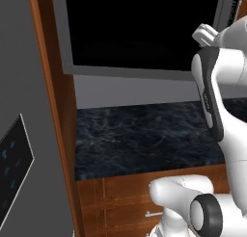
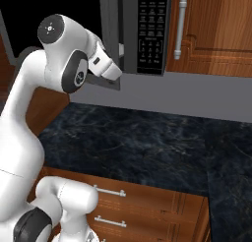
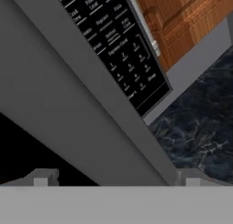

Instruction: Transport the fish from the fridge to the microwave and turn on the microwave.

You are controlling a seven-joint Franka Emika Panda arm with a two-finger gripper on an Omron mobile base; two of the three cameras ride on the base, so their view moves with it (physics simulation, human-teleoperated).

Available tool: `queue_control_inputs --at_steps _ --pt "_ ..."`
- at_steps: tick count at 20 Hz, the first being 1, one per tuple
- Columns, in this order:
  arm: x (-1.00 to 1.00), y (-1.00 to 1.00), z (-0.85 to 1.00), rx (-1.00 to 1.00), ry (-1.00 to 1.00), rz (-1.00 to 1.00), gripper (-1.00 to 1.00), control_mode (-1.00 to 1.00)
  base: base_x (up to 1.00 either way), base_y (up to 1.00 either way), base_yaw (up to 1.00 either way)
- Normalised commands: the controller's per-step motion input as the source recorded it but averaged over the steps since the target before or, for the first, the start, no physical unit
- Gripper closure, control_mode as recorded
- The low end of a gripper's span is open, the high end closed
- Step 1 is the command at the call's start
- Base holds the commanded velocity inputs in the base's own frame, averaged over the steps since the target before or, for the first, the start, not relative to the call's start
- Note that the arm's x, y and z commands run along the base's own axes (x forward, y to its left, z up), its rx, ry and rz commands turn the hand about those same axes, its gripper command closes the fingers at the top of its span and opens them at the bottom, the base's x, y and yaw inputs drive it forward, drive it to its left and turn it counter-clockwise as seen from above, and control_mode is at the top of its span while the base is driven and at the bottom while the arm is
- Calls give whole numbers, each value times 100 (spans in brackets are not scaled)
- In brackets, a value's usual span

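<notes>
Microwave (image 2: 142,29), grey-framed with a dark cavity and a glossy black keypad (image 3: 119,45) of small white-lettered buttons, hangs above the dark veined marble bench (image 2: 147,142), beside a wooden cabinet (image 2: 216,29) with a metal bar handle. The jaws sit right at its front frame, left of the keypad; they are released, not clenched.

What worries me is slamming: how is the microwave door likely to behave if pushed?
The microwave door looks like a broad rigid grey slab, so it would probably swing stiffly, not flex. Its face looks smooth, so the open gripper might slide along it. The keypad sits alongside; a slip could press buttons.
</notes>
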Motion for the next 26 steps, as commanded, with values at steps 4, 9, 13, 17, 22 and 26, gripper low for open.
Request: queue_control_inputs --at_steps 4,9,13,17,22,26 --pt "56 0 6 0 4 0 -100 -100 0 0 0" --pt "49 0 1 0 5 0 -100 -100 0 0 0" --pt "48 2 5 0 10 0 -100 -100 0 0 0" --pt "41 7 14 1 24 0 -100 -100 0 0 0" --pt "40 9 7 0 14 0 -100 -100 0 0 0" --pt "39 6 1 0 9 0 -100 -100 0 0 0"
